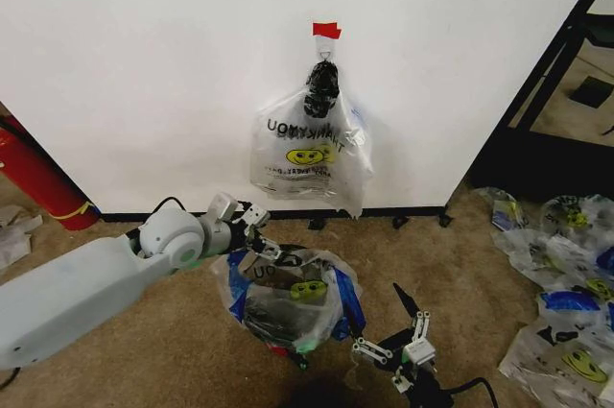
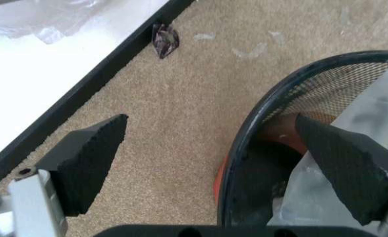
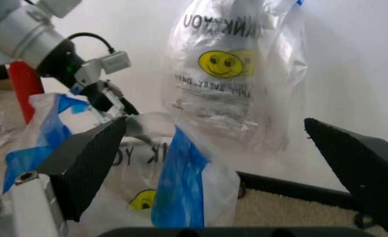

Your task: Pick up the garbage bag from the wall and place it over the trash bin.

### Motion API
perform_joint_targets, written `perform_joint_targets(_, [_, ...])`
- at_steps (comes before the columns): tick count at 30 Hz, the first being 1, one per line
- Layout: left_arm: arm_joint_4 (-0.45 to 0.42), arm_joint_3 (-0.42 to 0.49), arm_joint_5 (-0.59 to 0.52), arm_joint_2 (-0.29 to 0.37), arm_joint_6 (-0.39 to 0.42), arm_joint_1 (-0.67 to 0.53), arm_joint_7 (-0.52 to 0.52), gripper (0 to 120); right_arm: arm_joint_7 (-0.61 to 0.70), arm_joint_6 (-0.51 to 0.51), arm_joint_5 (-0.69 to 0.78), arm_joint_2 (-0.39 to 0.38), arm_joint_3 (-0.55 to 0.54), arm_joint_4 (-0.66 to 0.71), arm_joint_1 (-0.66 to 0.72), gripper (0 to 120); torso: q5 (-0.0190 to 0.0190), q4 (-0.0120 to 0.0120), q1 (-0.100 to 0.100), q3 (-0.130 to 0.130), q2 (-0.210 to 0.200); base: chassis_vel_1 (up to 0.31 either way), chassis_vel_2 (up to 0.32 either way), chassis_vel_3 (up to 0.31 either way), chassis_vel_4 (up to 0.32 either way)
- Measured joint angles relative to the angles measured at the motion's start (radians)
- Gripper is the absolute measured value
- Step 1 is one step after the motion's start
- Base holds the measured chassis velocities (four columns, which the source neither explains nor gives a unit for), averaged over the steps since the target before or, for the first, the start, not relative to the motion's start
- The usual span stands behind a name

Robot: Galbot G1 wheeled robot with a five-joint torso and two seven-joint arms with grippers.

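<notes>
The garbage bag [image 1: 299, 285], clear plastic with a yellow smiley and blue patches, is draped over the trash bin [image 2: 245, 148] on the carpet below the wall [image 1: 144, 62]. My left gripper [image 1: 261, 249] is at the bin's far-left rim. In the left wrist view it [image 2: 211, 121] stands open astride the black rim, one finger [image 2: 342, 165] over the bag's plastic [image 2: 371, 111] inside. My right gripper [image 1: 389, 326] hovers open in front and to the right of the bin; its wrist view looks past its wide jaws [image 3: 215, 122] at the bag [image 3: 180, 182].
A thick bundle of like bags [image 1: 309, 149] with a black knot hangs from a hook under red tape [image 1: 326, 30]. A long red cylinder [image 1: 38, 178] leans at the left. A heap of smiley bags [image 1: 566, 274] lies at the right, beside a black shelf frame [image 1: 547, 72].
</notes>
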Motion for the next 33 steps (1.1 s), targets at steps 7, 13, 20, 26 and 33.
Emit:
perform_joint_targets(7, [0.028,0.009,-0.018,-0.027,0.021,-0.021,-0.017,100,-0.001,0.011,0.000,-0.001,-0.007,-0.014,-0.002,100,-0.0003,-0.0008,0.000,0.000,0.000,0.000,0.000,0.000,0.000])
perform_joint_targets(13, [-0.002,0.049,-0.064,-0.032,0.049,-0.130,-0.037,99,-0.001,0.012,0.010,-0.004,-0.016,-0.038,0.014,100,-0.0002,-0.0002,0.000,0.000,0.000,0.000,0.000,0.000,0.000])
perform_joint_targets(20, [-0.002,0.205,0.055,-0.073,0.050,-0.285,-0.022,98,0.000,0.011,0.009,-0.001,-0.042,-0.054,0.028,100,0.0000,-0.0005,0.000,0.000,0.000,0.000,0.000,0.000,0.000])
perform_joint_targets(26, [0.046,0.456,0.223,-0.113,0.050,-0.414,0.047,98,0.000,0.012,0.002,0.004,-0.045,-0.046,0.010,100,-0.0007,-0.0005,0.000,0.000,0.000,0.000,0.000,0.000,0.000])
perform_joint_targets(33, [0.032,0.466,0.209,-0.076,0.049,-0.443,0.059,98,0.001,0.018,0.000,0.014,-0.060,-0.057,0.015,100,-0.0002,-0.0004,0.000,0.000,0.000,0.000,0.000,0.000,0.000])
